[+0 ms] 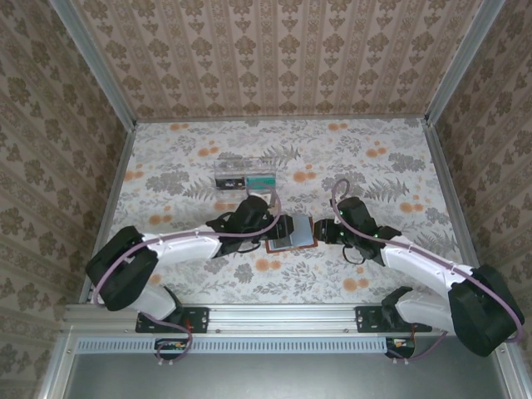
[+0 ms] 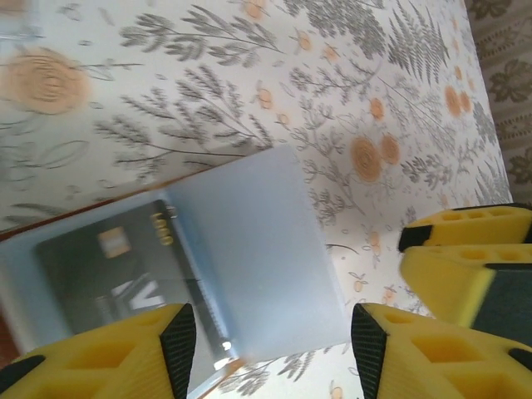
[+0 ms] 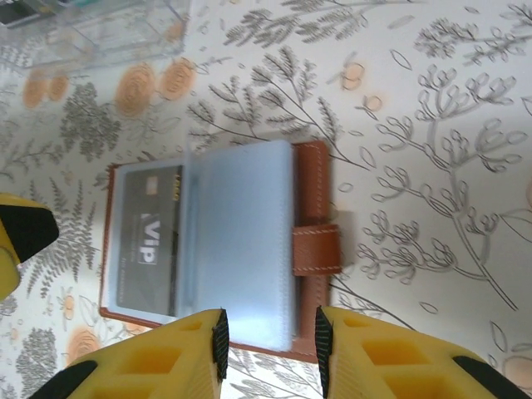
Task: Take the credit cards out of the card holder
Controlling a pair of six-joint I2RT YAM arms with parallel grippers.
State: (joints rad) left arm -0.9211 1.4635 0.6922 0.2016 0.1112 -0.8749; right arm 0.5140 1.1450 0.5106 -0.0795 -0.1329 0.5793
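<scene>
Two white tube-shaped arms, the left arm (image 1: 187,243) and the right arm (image 1: 416,262), each with fat black joints. A thin purple cable (image 1: 191,236) along each. Bright yellow fingers (image 2: 108,366) with hollow square pockets and black pads (image 2: 179,345). Black bases (image 1: 187,318), maybe with small screws.

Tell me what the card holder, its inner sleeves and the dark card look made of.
Card holder: brown leather or leatherette, matte, pale stitching on the strap. Dark card: likely glossy plastic, printed lettering. Inner sleeves: frosted blue-grey plastic, probably; the card shows through.
</scene>
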